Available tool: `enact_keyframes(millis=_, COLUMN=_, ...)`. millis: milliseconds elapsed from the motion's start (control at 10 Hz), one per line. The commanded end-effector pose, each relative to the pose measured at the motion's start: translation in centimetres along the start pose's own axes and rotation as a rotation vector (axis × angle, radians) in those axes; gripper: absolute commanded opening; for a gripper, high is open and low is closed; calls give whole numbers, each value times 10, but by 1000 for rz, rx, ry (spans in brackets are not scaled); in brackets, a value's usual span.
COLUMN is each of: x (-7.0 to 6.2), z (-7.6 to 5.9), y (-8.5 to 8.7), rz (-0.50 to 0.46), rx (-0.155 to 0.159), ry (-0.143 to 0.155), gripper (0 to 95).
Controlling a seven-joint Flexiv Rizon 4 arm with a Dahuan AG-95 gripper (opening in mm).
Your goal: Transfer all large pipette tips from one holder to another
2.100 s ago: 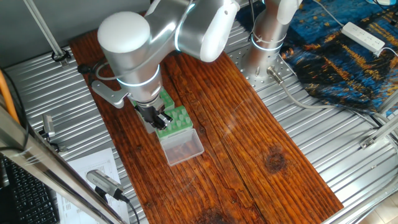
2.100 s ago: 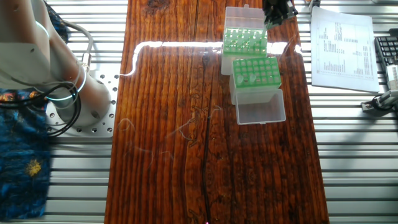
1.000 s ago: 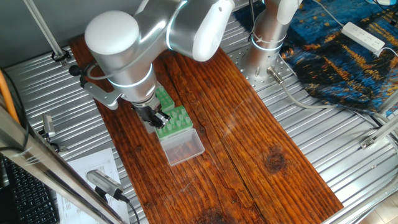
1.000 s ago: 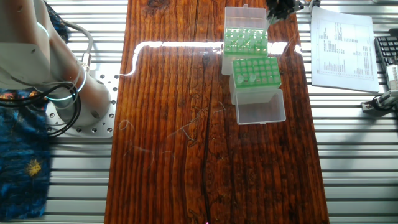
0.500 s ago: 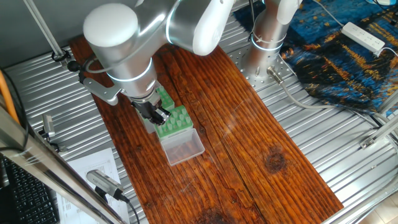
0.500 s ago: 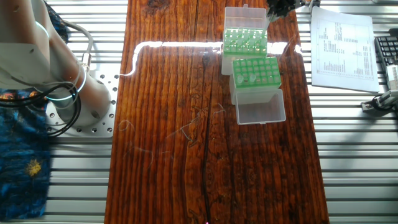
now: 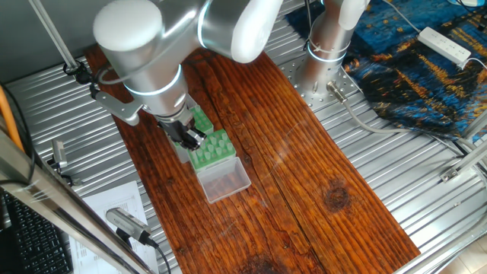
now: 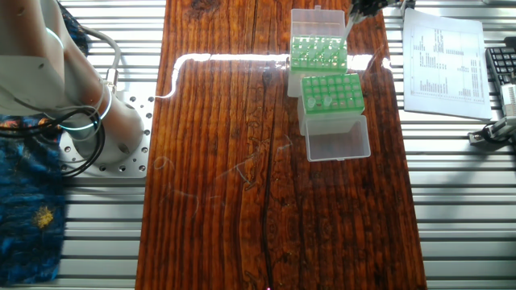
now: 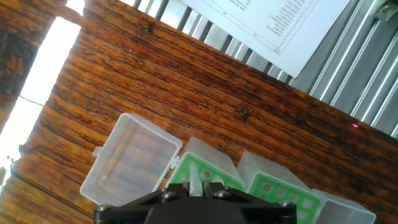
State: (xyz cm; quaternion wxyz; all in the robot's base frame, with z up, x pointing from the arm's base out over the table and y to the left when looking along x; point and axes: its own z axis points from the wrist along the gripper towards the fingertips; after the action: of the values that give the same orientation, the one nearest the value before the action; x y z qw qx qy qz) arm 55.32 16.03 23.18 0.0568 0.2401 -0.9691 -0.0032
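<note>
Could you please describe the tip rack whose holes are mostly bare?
On the wooden table, two green racks sit end to end. It is the one with its clear lid toward the table's middle; its neighbour holds many pale tips.

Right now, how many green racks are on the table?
2. The fuller rack stands nearest the table's end. The emptier rack sits right beside it, toward the table's middle. Neither is hidden in the other fixed view.
</note>
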Motion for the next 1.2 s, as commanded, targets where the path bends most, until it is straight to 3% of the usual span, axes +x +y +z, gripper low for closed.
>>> enact_keyframes(millis=100, x=1, z=-6, y=-2, rz=-6, rx=-4, ry=5, gripper=0)
enact_keyframes(millis=800, x=-1, z=-34, y=1, rz=-21, rx=-9, ry=22, gripper=0)
enact_keyframes(millis=1200, x=3, z=-53, y=-9, rz=-44, rx=-14, ry=23, gripper=0)
